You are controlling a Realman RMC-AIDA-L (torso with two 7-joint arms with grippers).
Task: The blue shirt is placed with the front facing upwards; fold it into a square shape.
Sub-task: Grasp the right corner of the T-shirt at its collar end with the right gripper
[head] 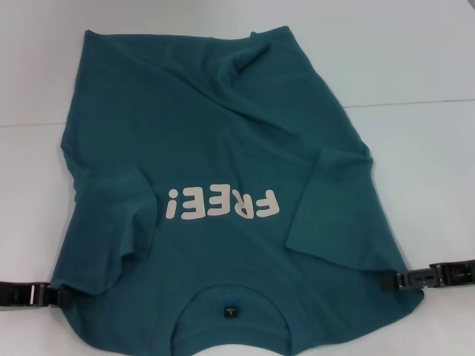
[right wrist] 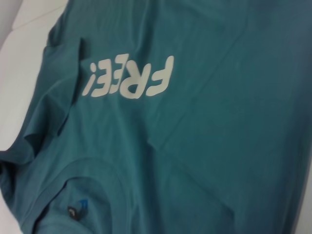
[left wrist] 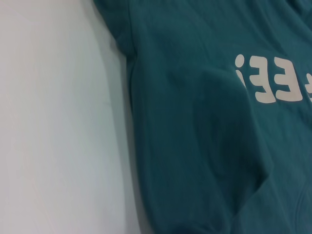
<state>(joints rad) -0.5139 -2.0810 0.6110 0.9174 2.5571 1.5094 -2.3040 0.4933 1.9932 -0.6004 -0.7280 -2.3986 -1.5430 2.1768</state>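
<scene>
at eight and four o'clock on the desk, left claw and right claw seemingly pinch the blue shirt shoulders, ready for folding hemward.

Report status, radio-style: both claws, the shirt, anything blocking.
Left claw and right claw low at the shoulder edges. Blue shirt front up, sleeves folded in, not yet square. Nothing blocking.

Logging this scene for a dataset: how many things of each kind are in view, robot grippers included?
Blue shirt: 1
Grippers: 2, the left gripper and the right gripper at the shirt's near corners
White table: 1
Total: 4
</scene>
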